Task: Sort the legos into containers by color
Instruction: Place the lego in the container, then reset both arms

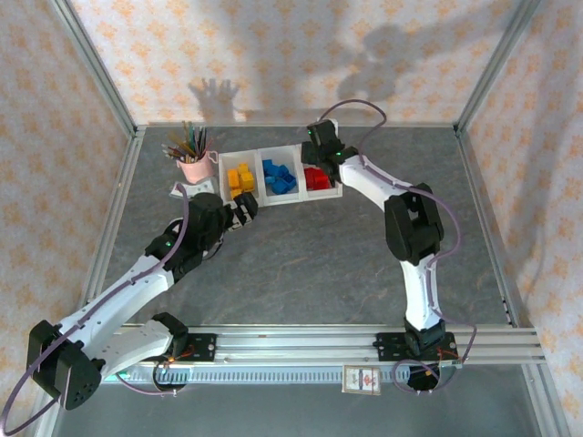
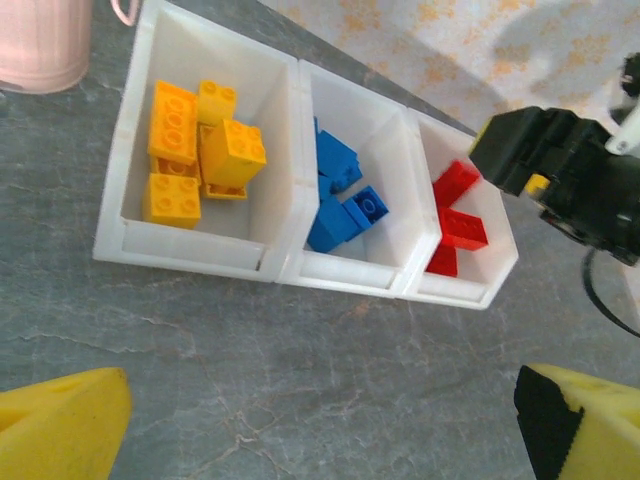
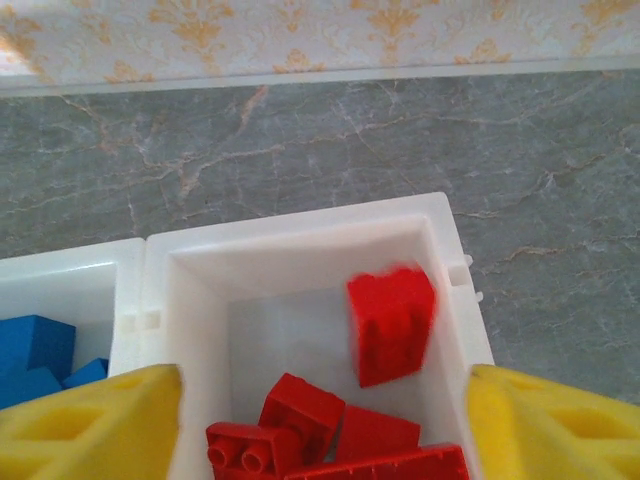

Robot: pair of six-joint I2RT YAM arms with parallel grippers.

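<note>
Step in hand, by the look of it: drop of a red brick into the red bin.

Seeing right gripper (image 3: 320, 425) directly over the right-hand compartment of the containers (image 2: 190, 255), jaws spread wide, nothing clamped. Red brick (image 3: 392, 325) blurred below, inside the compartment walls toward the far right corner. Reads as mid-drop or just landing, can't tell which. More red legos (image 3: 300, 415) piled at the near side of the same bin.

To do it well:
- Hold over the bin until settle confirmed, jaws kept apart.
- Lift straight up before any sideways move, to clear the rim and avoid nudging a tray that looks light.
- Check for bounce-out over the right wall, given the landing spot close to it.

Left gripper (image 2: 320, 420): jaws fully apart, empty, hanging over bare table (image 1: 310, 264) just in front of the tray's yellow end.

Looks near done overall: yellow legos (image 2: 200, 150) in the left bin, blue legos (image 2: 340, 200) in the middle, red on the right, no mixing visible.

Around:
- Pink cup (image 1: 193, 167) of pencils (image 1: 187, 143) just beside the tray's left end. Not a target; watch left-arm swing there.
- With both arms converging on the tray, keep retreat paths apart.
- Cable (image 1: 369, 107) looped beyond the tray's far side; mind snagging on the way out.
</note>
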